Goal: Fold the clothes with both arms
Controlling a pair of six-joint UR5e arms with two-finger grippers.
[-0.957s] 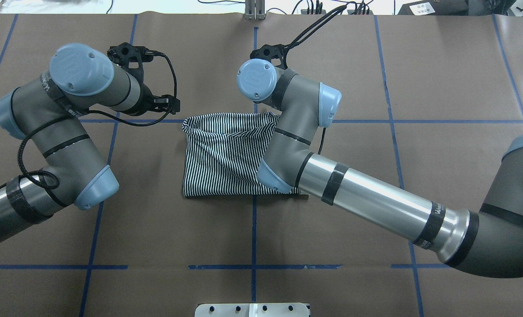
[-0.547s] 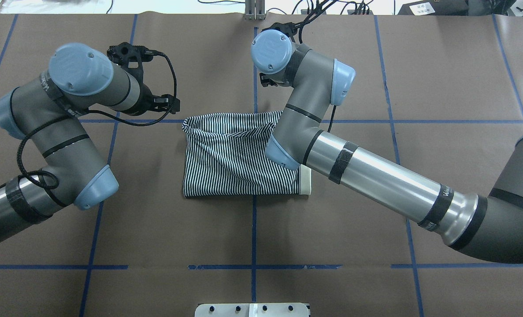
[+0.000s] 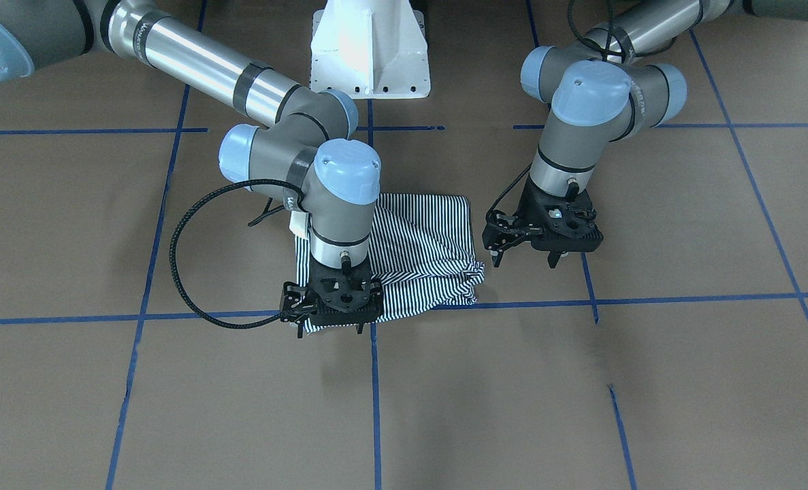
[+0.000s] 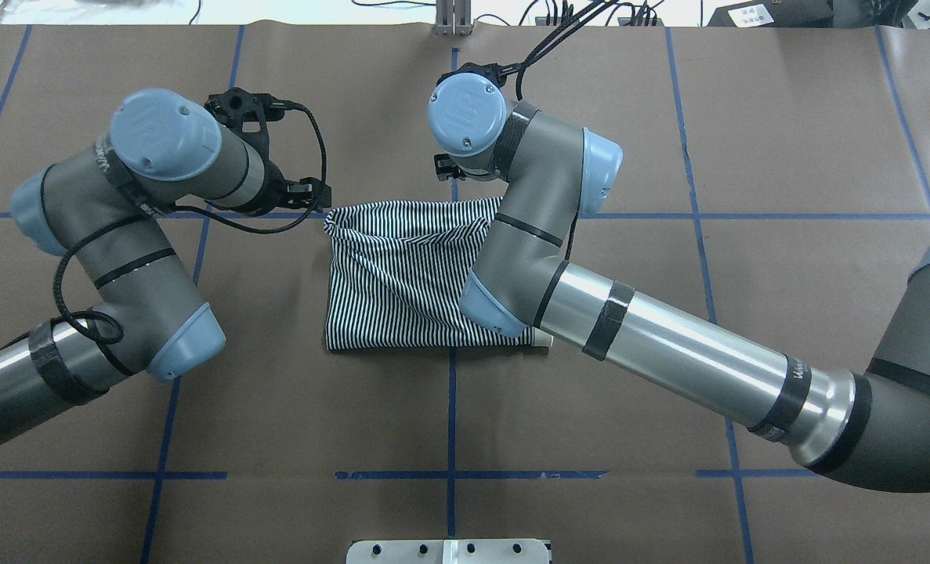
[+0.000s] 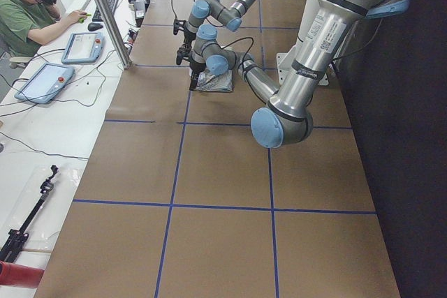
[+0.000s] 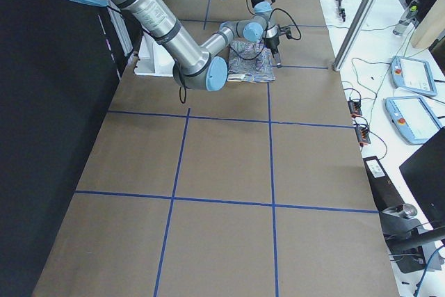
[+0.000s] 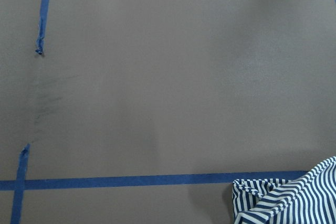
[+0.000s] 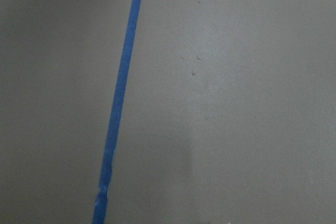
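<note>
Folded polo shirt at the centre of the table, well apart from every table edge; its operator-side edge follows a blue tape line. You see the right gripper above that edge, fingers spread and empty. The left gripper, likewise spread and empty, hangs just beside the shirt's adjoining corner.

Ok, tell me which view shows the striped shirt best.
Overhead exterior: the striped shirt lies folded, mostly uncovered, only one side under the right arm. Front-facing hides more behind that arm; side views show it tiny; left wrist catches one corner; right wrist shows none.
</note>
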